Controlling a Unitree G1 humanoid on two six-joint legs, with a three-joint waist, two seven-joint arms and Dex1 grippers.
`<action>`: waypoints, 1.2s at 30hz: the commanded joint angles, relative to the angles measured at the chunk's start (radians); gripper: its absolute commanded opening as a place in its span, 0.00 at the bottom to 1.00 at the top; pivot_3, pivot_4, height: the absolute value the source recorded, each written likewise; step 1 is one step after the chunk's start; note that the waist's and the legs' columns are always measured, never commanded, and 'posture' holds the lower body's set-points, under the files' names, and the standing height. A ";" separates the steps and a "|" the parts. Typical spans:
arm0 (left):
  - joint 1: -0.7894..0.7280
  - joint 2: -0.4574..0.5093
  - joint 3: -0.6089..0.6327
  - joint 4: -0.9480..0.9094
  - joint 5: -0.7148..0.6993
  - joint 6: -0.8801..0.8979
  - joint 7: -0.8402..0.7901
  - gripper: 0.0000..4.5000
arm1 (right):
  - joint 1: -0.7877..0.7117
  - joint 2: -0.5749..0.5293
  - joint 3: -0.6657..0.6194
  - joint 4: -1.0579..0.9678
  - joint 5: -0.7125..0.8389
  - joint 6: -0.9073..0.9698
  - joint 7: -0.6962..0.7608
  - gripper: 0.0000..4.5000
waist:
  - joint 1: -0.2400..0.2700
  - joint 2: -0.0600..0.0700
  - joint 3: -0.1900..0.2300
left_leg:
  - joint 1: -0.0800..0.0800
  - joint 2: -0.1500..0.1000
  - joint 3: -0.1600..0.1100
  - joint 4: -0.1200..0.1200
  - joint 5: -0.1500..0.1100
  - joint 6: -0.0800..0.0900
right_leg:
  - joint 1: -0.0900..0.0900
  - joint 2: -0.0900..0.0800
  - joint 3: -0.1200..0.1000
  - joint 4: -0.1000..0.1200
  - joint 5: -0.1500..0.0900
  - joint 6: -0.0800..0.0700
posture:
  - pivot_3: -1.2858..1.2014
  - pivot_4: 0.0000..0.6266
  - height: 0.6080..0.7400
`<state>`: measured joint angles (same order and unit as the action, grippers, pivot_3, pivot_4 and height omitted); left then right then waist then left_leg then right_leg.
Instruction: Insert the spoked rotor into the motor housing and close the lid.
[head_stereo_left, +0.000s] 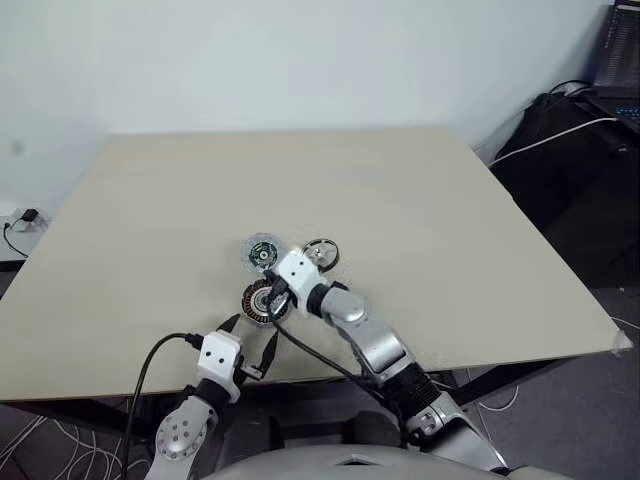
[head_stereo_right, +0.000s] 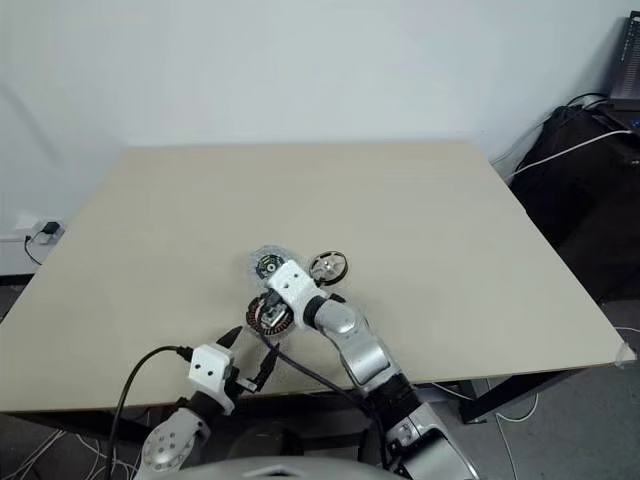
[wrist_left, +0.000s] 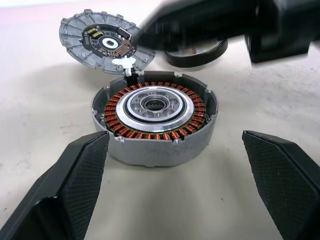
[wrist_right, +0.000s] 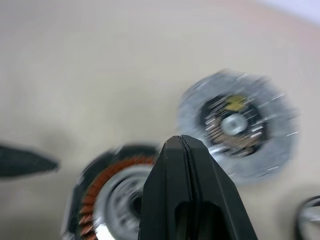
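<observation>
Left hand (wrist_left: 172, 192) gapes wide and empty before the motor housing (wrist_left: 155, 120) on the tabletop (head_stereo_left: 420, 200); lid (head_stereo_left: 262, 252) behind, spoked rotor (head_stereo_left: 322, 254) rightmost. Right hand (wrist_right: 183, 145) pinched shut, empty. Rotor looks rigid, metal, likely slick: grip its rim

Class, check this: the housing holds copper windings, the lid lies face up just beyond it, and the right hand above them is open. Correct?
Not quite. The right hand is shut, its fingers pressed together in the right wrist view. The housing holds copper windings and the lid lies face up beyond it.
</observation>
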<state>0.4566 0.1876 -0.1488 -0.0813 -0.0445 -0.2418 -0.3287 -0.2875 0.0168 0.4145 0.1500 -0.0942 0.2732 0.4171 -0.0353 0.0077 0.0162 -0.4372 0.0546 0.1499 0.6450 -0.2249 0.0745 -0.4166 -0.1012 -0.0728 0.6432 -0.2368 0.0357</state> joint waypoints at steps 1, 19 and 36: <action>-0.016 -0.006 -0.001 -0.057 -0.012 0.006 0.003 1.00 | 0.007 -0.024 -0.090 -0.077 0.026 0.030 -0.038 0.00 | 0.000 0.000 0.000 | 0.000 0.000 0.000 0.000 0.000 0.000 | 0.000 0.000 0.000 0.000 0.000 0.000 | 0.52 0.00 1.00; -0.047 -0.024 -0.023 -0.059 -0.017 0.016 -0.009 1.00 | 0.092 0.035 -0.432 -0.144 0.250 0.296 -0.211 0.76 | -0.001 0.001 0.001 | 0.001 0.001 0.000 0.000 0.000 0.000 | 0.000 0.002 0.001 0.000 0.000 0.000 | 0.52 0.00 1.00; -0.034 -0.005 -0.022 -0.051 0.004 0.003 -0.006 1.00 | -0.065 0.138 -0.565 0.056 0.497 0.460 -0.252 0.76 | -0.002 0.004 0.002 | 0.000 0.000 0.001 0.000 0.000 0.000 | 0.000 0.004 0.001 0.000 0.000 0.000 | 0.52 0.00 1.00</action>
<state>0.4260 0.1814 -0.1682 -0.1094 -0.0415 -0.2244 -0.3355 -0.3366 0.1256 -0.1629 0.2102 0.3818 0.7309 0.1530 -0.0376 0.0115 0.0183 -0.4371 0.0549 0.1510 0.6454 -0.2249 0.0745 -0.4166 -0.0975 -0.0721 0.6431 -0.2366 0.0354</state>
